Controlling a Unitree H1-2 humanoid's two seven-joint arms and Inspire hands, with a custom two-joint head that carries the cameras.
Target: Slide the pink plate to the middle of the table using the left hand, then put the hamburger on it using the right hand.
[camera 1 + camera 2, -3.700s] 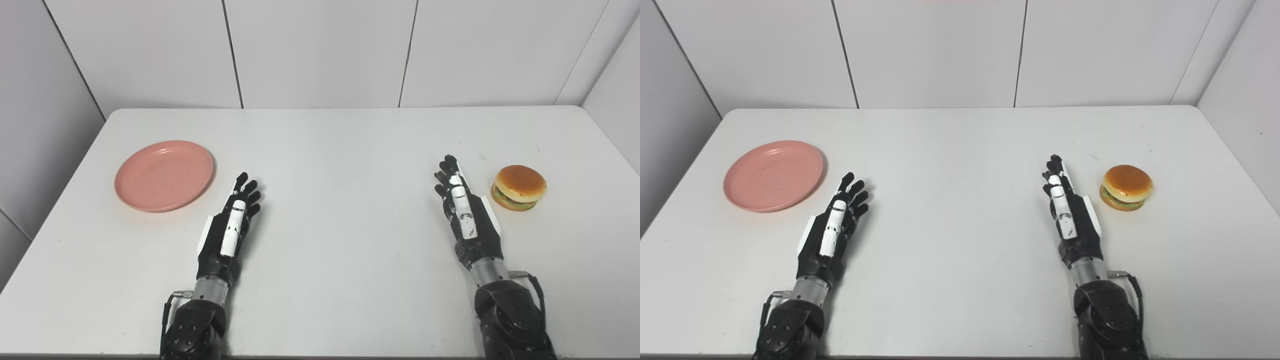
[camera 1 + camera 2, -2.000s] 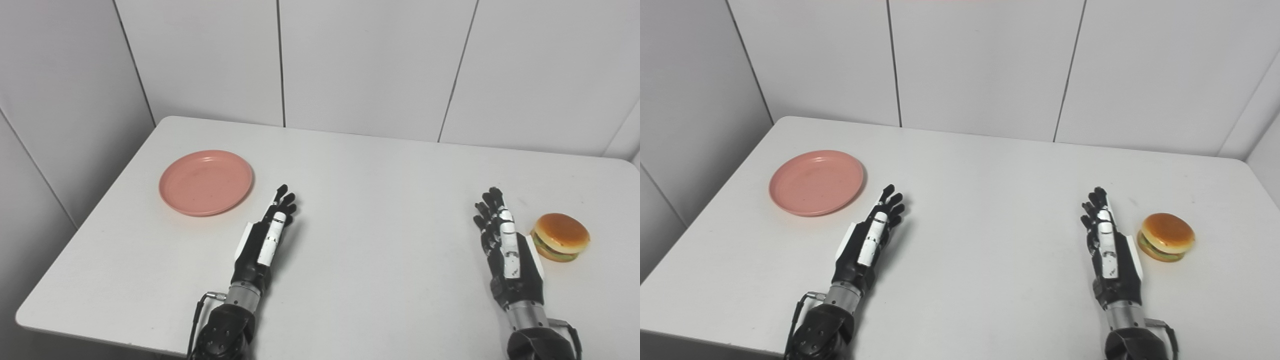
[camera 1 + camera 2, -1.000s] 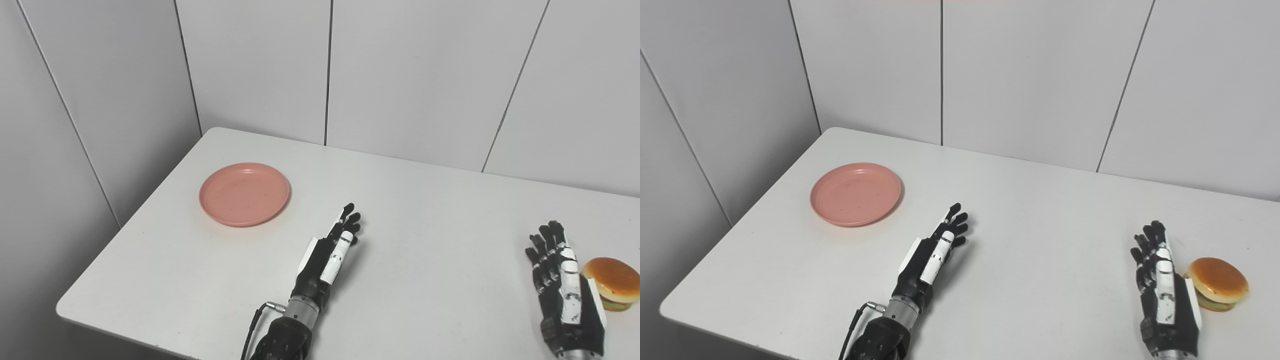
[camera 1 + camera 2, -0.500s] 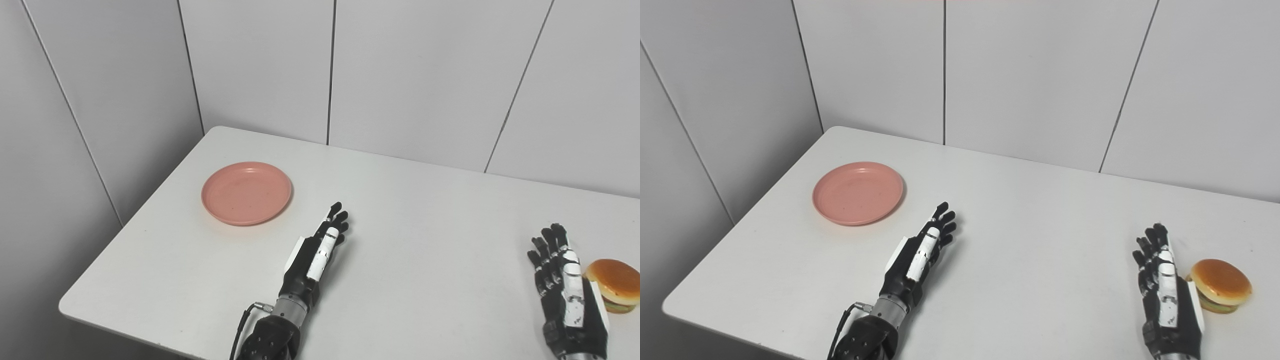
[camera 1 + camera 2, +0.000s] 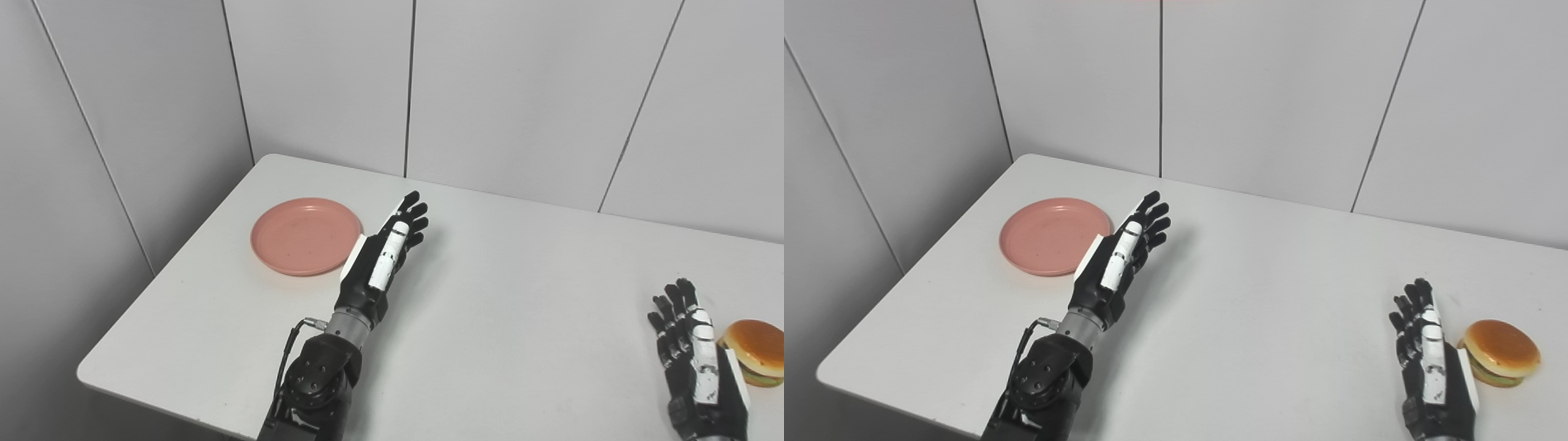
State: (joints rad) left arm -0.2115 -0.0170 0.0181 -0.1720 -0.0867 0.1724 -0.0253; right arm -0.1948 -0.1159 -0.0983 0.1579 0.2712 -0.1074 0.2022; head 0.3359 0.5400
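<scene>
Standing in a corner of pale grey wall panels (image 5: 514,92) split by thin dark vertical seams, the white table (image 5: 527,288) has a plain matte top with rounded corners, and its left end runs close to the side wall. Toward that left end lies the pink plate (image 5: 300,236), flat on the surface and empty, well short of the table's middle. Just to its right, the left hand (image 5: 383,260) is raised over the table with its edge turned up, fingers straight and a little spread, holding nothing; in both views its white-backed side overlaps the plate's right rim, though whether it touches the plate cannot be told. A thin cable loops out near its wrist. Far to the right, around the middle of the table's depth, the right hand (image 5: 1430,361) stands on its edge with fingers extended and apart, also empty. Just beside it on its outer side sits the hamburger (image 5: 1497,352), upright on the table; contact between them cannot be judged. No brand, label or writing can be read anywhere.
</scene>
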